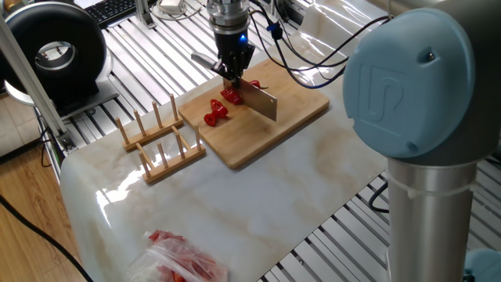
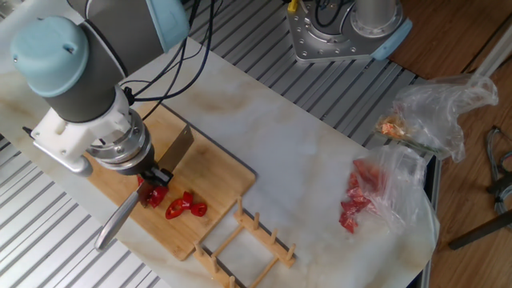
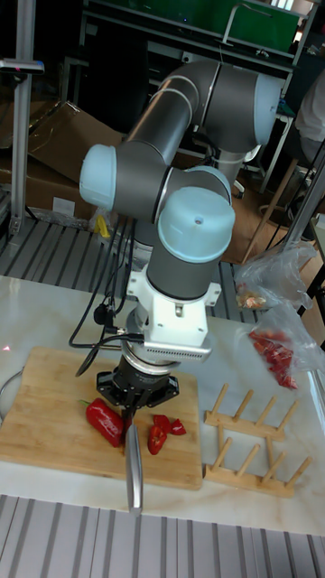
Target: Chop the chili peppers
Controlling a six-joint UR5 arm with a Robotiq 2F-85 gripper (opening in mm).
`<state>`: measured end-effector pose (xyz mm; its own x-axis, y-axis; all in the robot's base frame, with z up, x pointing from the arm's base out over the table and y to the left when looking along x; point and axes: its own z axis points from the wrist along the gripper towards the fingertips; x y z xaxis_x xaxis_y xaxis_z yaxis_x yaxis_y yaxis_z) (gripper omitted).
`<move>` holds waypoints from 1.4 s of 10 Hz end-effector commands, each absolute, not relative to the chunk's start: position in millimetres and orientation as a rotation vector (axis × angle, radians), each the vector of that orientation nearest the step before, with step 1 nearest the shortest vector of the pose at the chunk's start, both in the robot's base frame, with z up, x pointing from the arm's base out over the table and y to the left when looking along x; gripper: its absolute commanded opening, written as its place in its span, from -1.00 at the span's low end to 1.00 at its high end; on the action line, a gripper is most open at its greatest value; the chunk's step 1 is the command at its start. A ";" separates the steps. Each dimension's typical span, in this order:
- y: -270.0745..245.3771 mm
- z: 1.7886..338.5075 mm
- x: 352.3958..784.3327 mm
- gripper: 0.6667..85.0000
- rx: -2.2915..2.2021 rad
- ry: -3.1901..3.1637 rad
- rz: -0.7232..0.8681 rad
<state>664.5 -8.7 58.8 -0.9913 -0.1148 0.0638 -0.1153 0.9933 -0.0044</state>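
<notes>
Pincer (image 1: 233,72) is closed on the back of the cleaver's blade, near the handle, and I have the blade hanging edge-down over the cutting board (image 1: 297,117); whether the edge touches the wood I cannot tell from any view. In the tall fixed view the handle (image 3: 133,465) sticks out toward me past the board's near edge, with the pincer (image 3: 137,397) directly above the peppers.

The chili peppers (image 1: 221,104) lie near the middle of the board. From the tall fixed view I count one plump piece (image 3: 106,422) at about 9 o'clock of the handle and a cluster of small chunks (image 3: 161,433) at about 3 o'clock. In the other fixed view the chunks (image 2: 186,206) sit at roughly 4 o'clock from the pincer (image 2: 152,180), and one red piece (image 2: 154,194) lies right under the wrist.

My judgement is that the big piece is the one yet to be cut, so I would line the blade across its length, not along it, and bring it straight down. A glossy rounded pepper will likely roll or skid under a slanted edge, so I want the blade vertical and the descent slow until it bites. I would also keep the stroke inside the board; the wooden rack (image 1: 154,141) stands just beside its 8 o'clock corner in one fixed view. The bag of peppers (image 2: 364,196) lies well apart on the tabletop (image 1: 258,204) and needs no attention.
</notes>
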 end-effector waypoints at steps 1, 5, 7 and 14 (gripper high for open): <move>-10.5 59.8 666.7 -0.98 0.206 -3.061 0.022; -14.8 77.0 654.1 -0.98 0.200 -3.045 0.018; -11.9 64.7 654.1 -0.98 0.203 -3.055 -0.038; -15.3 78.0 648.1 -0.98 0.234 -2.997 -0.045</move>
<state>650.7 -15.5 65.8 -0.9828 -0.1528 0.1040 -0.1507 0.9882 0.0277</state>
